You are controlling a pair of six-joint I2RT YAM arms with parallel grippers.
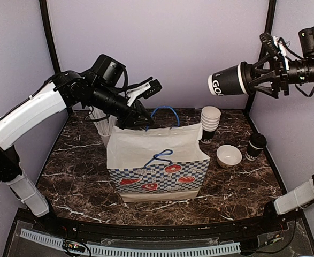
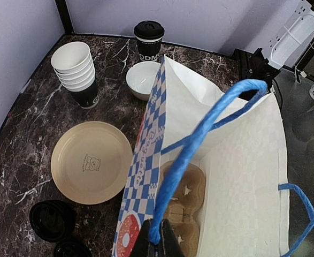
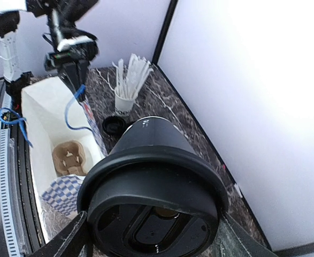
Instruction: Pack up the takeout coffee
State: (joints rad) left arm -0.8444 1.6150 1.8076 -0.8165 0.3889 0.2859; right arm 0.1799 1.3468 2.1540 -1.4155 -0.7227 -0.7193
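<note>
Paper bag (image 1: 157, 160) stands mid-table w/ carrier (image 2: 183, 198) inside; step in hand looks like cup-to-bag transfer: lidded cup (image 1: 229, 81) hangs sideways in air, up and R of bag, well apart. Next move prob calls for R claw (image 1: 254, 79) to swing over the bag mouth, turn cup upright, lower it into a carrier slot. R claw grasps cup at lid end, jaws cup-wide; L claw (image 2: 158, 242) clenched on blue handle (image 2: 199, 134), prob keeping bag open.
</note>
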